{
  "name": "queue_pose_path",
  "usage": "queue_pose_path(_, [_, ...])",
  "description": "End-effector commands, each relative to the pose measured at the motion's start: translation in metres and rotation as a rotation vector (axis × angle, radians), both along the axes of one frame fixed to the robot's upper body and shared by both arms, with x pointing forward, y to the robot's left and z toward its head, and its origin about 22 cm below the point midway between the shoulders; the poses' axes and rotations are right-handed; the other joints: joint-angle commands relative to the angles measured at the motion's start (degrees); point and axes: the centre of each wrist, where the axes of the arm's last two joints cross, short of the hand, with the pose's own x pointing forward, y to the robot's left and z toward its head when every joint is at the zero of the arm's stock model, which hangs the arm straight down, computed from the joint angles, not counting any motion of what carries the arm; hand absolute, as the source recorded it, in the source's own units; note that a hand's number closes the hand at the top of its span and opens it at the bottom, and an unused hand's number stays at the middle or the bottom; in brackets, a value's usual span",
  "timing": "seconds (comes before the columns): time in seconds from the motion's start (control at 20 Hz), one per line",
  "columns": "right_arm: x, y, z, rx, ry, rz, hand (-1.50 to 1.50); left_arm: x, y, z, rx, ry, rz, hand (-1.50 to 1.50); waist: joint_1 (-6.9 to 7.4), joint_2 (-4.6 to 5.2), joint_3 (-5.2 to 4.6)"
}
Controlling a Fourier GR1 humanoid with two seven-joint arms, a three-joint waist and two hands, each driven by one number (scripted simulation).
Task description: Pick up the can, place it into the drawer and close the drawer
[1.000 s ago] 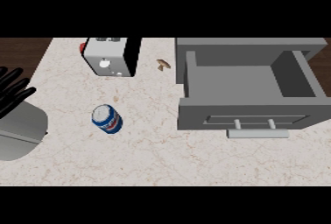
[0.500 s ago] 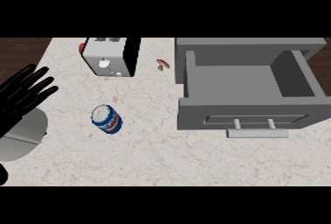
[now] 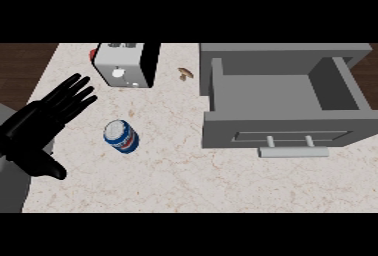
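A blue and white can (image 3: 122, 136) with a red stripe stands on the speckled counter, left of centre. My left hand (image 3: 40, 125) hovers just to the left of it, open, fingers straight and spread toward the upper right, thumb pointing down; it does not touch the can. The grey drawer (image 3: 284, 132) is pulled out at the right, its inside bare, its bar handle (image 3: 293, 152) facing the front. My right hand is out of view.
A silver toaster (image 3: 125, 65) stands at the back, left of the drawer. A small brown bit of food (image 3: 185, 73) lies between the toaster and the drawer. The counter's left edge runs close to my left forearm.
My left hand has moved in from the left edge toward the can, rising further into view with fingers spread. The can and the drawer have stayed put.
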Motion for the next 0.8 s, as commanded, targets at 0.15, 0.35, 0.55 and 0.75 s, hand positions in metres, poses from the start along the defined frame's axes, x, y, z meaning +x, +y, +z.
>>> queue_pose_path(0.15, [-0.013,-0.023,0.006,-0.007,0.009,0.006,-1.5,-0.008,-0.02,-0.045,0.034,0.025,0.004,-1.5,0.22,-0.03,0.0])
queue_pose_path(0.35, [-0.015,-0.005,0.007,0.0,-0.002,-0.003,-1.5,0.009,-0.04,-0.043,0.061,-0.004,0.052,-1.5,0.11,-0.03,0.0])
queue_pose_path(0.55, [-0.006,0.002,0.002,0.006,-0.013,0.008,-1.5,0.003,0.004,-0.081,0.064,0.032,0.06,-1.5,0.08,0.07,-0.02])
queue_pose_path(0.75, [-0.007,0.002,-0.003,0.005,0.002,0.022,-1.5,0.005,0.004,-0.097,0.07,0.013,0.101,-1.5,0.14,0.04,-0.01])
